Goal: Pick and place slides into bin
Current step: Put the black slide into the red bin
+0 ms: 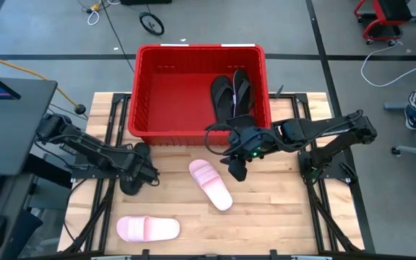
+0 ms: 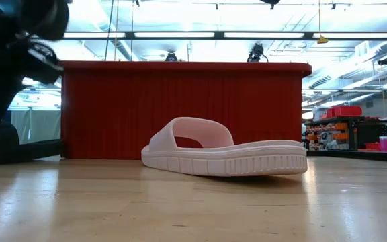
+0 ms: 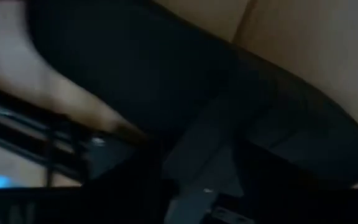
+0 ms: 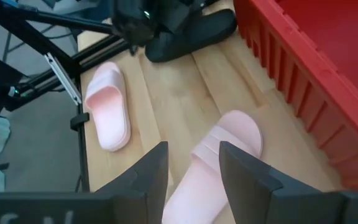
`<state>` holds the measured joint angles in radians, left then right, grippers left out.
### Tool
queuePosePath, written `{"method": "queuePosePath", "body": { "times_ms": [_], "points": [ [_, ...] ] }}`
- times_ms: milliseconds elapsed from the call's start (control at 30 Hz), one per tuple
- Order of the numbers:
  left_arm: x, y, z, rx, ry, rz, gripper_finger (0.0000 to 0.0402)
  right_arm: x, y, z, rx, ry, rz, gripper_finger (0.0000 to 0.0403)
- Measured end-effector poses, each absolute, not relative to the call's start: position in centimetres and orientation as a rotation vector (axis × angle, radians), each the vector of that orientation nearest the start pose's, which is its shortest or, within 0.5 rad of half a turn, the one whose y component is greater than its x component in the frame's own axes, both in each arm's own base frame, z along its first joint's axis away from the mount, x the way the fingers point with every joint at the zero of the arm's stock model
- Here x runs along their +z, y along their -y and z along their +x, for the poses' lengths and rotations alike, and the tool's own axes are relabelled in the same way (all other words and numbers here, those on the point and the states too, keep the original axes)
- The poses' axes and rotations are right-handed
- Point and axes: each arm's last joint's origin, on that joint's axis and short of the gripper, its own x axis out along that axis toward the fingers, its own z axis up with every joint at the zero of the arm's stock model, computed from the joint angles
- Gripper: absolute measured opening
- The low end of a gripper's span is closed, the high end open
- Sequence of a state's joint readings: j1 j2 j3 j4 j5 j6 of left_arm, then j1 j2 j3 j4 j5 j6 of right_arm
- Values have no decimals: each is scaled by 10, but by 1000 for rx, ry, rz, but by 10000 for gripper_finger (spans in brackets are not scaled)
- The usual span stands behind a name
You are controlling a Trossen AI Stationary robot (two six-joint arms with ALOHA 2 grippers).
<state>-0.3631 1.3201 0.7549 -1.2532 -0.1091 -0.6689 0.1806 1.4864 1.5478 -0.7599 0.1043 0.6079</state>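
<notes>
The red bin (image 1: 172, 94) stands at the table's far middle, with two black flip-flops (image 1: 231, 94) lying in its right half. A pale pink slide (image 1: 210, 185) lies sole down just in front of the bin. It also shows in the low view (image 2: 224, 151) and the right wrist view (image 4: 222, 155). My right gripper (image 1: 237, 167) hangs part open, high up to the right of its far end, and its fingers (image 4: 148, 177) stand apart without touching the slide. My left gripper (image 1: 141, 167) is low over a black slide (image 1: 131, 182) at the left, which fills the left wrist view (image 3: 166, 81). A second pink slide (image 1: 148, 229) lies near the front edge.
The bin's near wall (image 2: 180, 107) rises right behind the pink slide. Bare wood lies between the two pink slides and to the right of the nearer one. Dark frame bars (image 4: 61, 74) run along the table's left side.
</notes>
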Motion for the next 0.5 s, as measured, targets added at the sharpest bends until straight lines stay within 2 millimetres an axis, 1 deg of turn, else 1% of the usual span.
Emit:
{"method": "queuePosePath", "body": {
  "times_ms": [133, 200, 267, 333, 500],
  "points": [
    [170, 61, 158, 331, -1751, -256, 187, 380, -53, 308, -136, -679, 486, 148],
    [169, 64, 161, 317, -1751, -363, 180, 380, -53, 308, -136, -679, 486, 148],
    [172, 66, 163, 308, -1761, -429, 174, 380, -53, 308, -136, -679, 486, 148],
    [178, 71, 168, 258, -1743, -458, 169, 380, -53, 308, -134, -679, 480, 148],
    [191, 77, 178, 154, -1696, -447, 160, 380, -53, 308, -128, -679, 463, 148]
  ]
}}
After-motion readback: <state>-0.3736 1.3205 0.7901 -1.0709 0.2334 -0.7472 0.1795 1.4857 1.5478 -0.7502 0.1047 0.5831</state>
